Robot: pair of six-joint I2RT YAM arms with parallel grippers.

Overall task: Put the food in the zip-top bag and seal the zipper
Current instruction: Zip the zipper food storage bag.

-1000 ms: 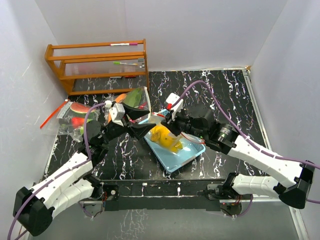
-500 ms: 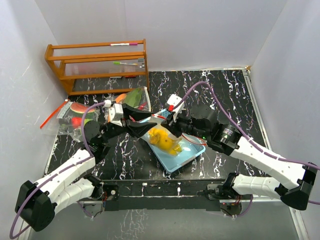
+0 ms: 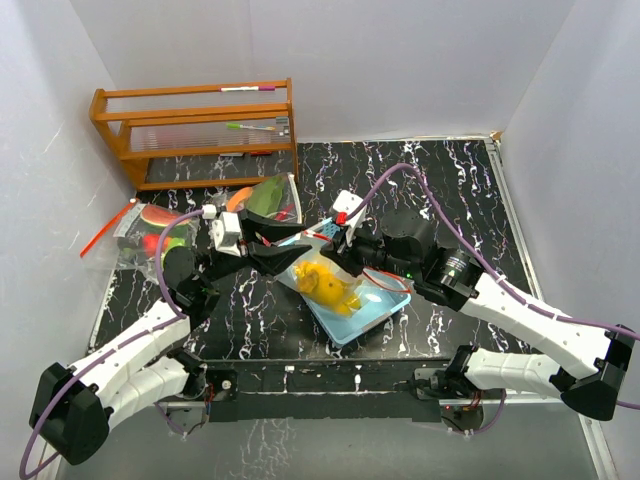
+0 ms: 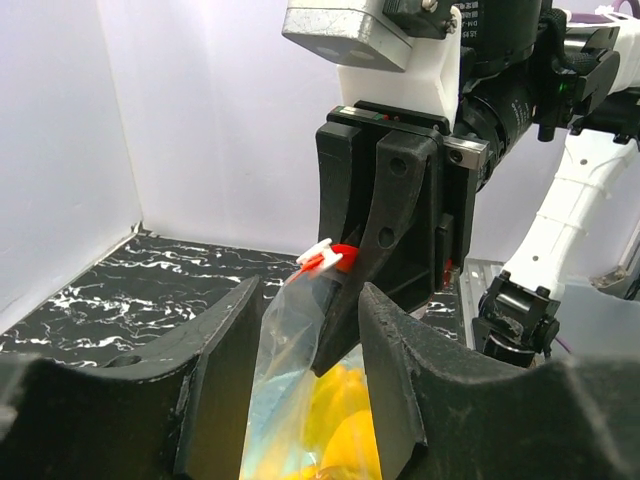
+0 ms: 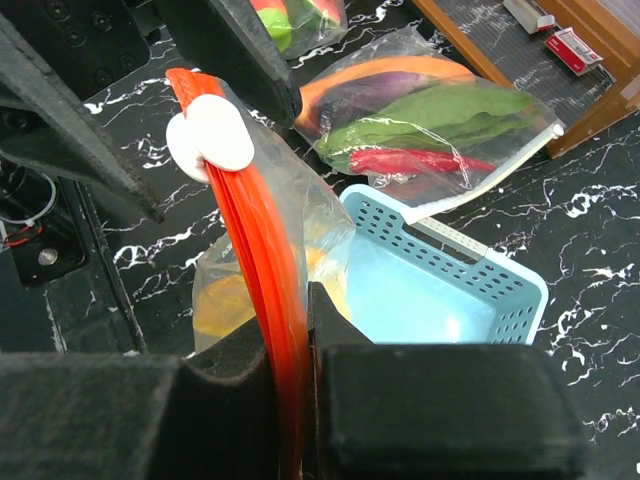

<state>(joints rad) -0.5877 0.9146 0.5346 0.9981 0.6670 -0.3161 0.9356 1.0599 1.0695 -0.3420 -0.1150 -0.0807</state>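
A clear zip-top bag (image 3: 325, 282) holds yellow food (image 3: 327, 280) and hangs over a light-blue basket (image 3: 378, 300). My right gripper (image 3: 336, 240) is shut on the bag's red zipper strip (image 5: 255, 250), pinching it between its fingers (image 5: 300, 300). The strip's white slider (image 5: 210, 140) sits at its far end. My left gripper (image 3: 275, 246) stands open, its jaws to either side of the slider (image 4: 320, 258) and the bag's upper end (image 4: 290, 370), apart from both. In the left wrist view, yellow food (image 4: 350, 420) shows through the plastic.
A second bag (image 3: 268, 197) with green, red and purple vegetables (image 5: 420, 110) lies behind the basket. A third bag with a watermelon slice (image 3: 148, 232) lies at the left wall. A wooden rack (image 3: 195, 130) stands at the back left.
My left gripper's jaws have narrowed around the bag's top end and the left wrist has drifted slightly left. The right gripper keeps its pinch on the zipper.
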